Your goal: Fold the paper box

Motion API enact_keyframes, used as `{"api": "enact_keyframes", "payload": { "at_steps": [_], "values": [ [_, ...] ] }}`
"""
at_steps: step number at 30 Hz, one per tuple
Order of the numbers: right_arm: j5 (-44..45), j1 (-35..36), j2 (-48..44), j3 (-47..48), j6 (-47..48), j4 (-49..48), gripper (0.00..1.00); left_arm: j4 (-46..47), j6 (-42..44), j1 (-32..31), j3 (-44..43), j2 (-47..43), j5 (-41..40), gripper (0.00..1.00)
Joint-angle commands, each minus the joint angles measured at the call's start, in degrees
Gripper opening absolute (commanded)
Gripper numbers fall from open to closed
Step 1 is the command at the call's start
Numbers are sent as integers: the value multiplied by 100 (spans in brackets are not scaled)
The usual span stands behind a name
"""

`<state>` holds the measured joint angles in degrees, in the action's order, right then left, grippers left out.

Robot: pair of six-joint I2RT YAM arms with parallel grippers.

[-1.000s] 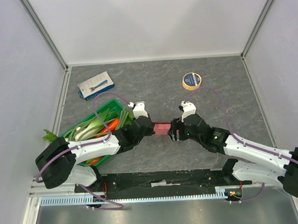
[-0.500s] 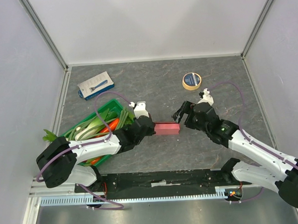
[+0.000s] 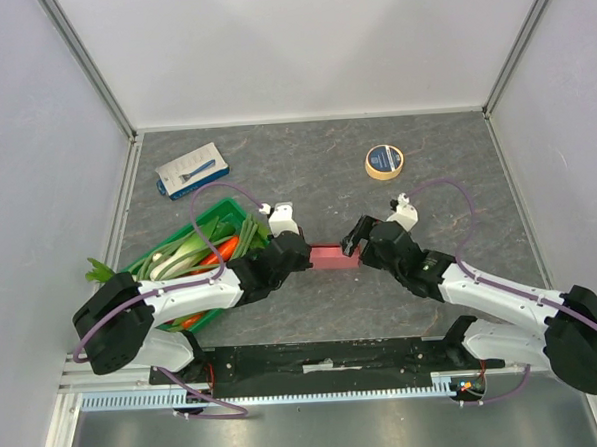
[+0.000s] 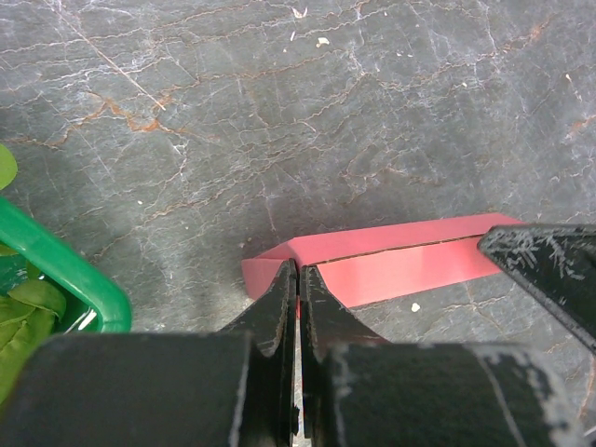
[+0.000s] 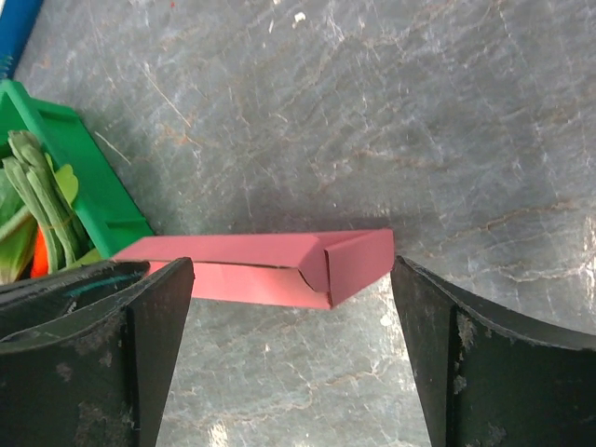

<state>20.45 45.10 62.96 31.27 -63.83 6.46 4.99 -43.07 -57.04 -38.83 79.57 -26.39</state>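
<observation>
The paper box (image 3: 332,256) is held up above the grey table (image 3: 306,173), just below the centre of the overhead view, its long axis running left to right. Its left end, near the green crate (image 4: 65,277), is pinched by the fully closed left gripper (image 4: 297,279). The right gripper (image 3: 354,239) is held wide open and empty at the box's right end. There the end flap looks not fully tucked, so a push along the long axis seems called for.
</observation>
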Motion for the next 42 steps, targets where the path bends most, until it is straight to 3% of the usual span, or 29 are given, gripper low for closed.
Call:
{"api": "enact_keyframes", "payload": {
  "at_steps": [1,12,19,29,32,36,42],
  "values": [
    [548,7,50,11,29,-505,95,-1361,-131,-141,341,383,424,2],
    [750,86,524,257,-463,-276,98,-1343,-202,-229,332,419,354,2],
    [1408,464,419,-120,-103,-962,87,-1291,-202,-255,411,349,319,2],
    [2033,807,252,-867,-604,-1603,79,-1088,-246,-299,482,305,407,3],
    [2139,825,313,-859,-622,-1569,79,-1106,-202,-308,490,261,416,12],
    [2165,816,270,-885,-621,-1525,79,-1097,-176,-317,648,-124,381,32],
    [2209,825,191,-921,-595,-1516,78,-1027,-53,-317,929,-749,389,48]
  ]
}}
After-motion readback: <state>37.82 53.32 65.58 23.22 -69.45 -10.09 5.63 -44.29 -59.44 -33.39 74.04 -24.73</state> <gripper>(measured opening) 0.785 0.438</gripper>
